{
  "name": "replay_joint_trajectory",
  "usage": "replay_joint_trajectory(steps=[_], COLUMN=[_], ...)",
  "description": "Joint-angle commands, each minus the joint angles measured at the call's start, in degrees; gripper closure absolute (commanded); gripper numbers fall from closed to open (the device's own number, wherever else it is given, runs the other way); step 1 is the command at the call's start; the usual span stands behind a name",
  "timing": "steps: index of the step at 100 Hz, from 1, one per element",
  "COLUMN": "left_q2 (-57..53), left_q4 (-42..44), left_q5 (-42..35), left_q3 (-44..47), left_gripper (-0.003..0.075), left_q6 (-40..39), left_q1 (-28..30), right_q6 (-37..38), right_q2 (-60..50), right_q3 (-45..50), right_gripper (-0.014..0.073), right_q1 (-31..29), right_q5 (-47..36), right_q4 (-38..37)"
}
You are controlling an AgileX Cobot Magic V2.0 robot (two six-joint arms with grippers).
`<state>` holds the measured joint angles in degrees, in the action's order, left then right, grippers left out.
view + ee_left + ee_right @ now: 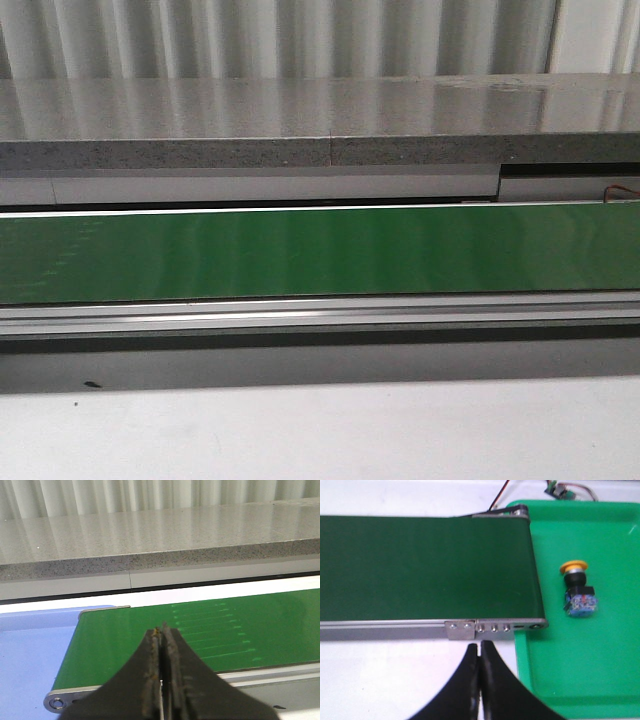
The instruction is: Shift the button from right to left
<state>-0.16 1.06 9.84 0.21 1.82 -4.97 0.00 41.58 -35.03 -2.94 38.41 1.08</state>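
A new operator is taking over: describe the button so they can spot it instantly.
Find the green tray at the end of the dark green conveyor belt. The button lies on its side there, alone: a yellow-orange mushroom head, black collar and blue-and-clear blocky body.

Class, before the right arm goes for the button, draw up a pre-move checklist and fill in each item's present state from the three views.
1. Button located: ok, lying on the green tray beside the belt's end.
2. Button free of any grip: ok.
3. Right gripper open for grasping: not ok, fingers closed.
4. Left gripper empty: ok, closed on nothing.
5. Green belt free of objects: ok.
6. Belt running: cannot tell.
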Motion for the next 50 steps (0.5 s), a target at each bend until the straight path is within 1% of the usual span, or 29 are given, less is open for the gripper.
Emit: replay_joint_trajectory(steps=[1,24,30,34,35,36,38,42,43,48,50], left_q2=[-1.82,-1.82,-1.82,-1.82,-1.82,-1.82,-1.82,-1.82,-1.82,-1.82,-1.82], left_q4=[-0.17,-0.17,-0.17,-0.17,-0.17,-0.17,-0.17,-0.17,-0.17,-0.17,-0.17], left_q5=[-4.54,-4.54,-4.54,-4.54,-4.54,-4.54,-4.54,-4.54,-4.54,-4.54,-4.54], left_q3=[2.22,2.22,2.22,2.22,2.22,2.22,2.22,2.22,2.22,2.22,2.22], left_gripper=[0.0741,0.0741,0.0741,0.0741,0.0741,0.0741,0.0741,0.0741,0.0741,0.0741,0.0741], left_q6=[-0.47,-0.47,-0.47,-0.47,-0.47,-0.47,-0.47,-0.47,-0.47,-0.47,-0.47], left_q1=[-0.03,-0.03,-0.03,-0.03,-0.03,-0.03,-0.03,-0.03,-0.03,-0.03,-0.03], right_q6=[-0.38,-0.43,-0.43,-0.43,-0.43,-0.43,-0.43,-0.43,-0.43,-0.43,-0.43], right_q2=[4.74,16.28,19.54,21.08,21.68,21.97,22.55,24.55,24.81,26.59,27.31], right_q3=[-5.02,-12.02,-14.00,-15.03,-15.38,-15.59,-16.17,-17.24,-17.39,-18.77,-19.13], right_gripper=[0.0662,0.0657,0.0634,0.0598,0.0571,0.0571,0.0538,0.0447,0.0447,0.0328,0.0296], right_q1=[-0.12,-0.12,-0.12,-0.12,-0.12,-0.12,-0.12,-0.12,-0.12,-0.12,-0.12], right_q5=[2.10,10.69,12.44,13.05,13.25,13.26,13.52,13.72,13.80,14.21,14.36], right_q4=[0.16,0.16,0.16,0.16,0.16,0.16,0.16,0.16,0.16,0.16,0.16])
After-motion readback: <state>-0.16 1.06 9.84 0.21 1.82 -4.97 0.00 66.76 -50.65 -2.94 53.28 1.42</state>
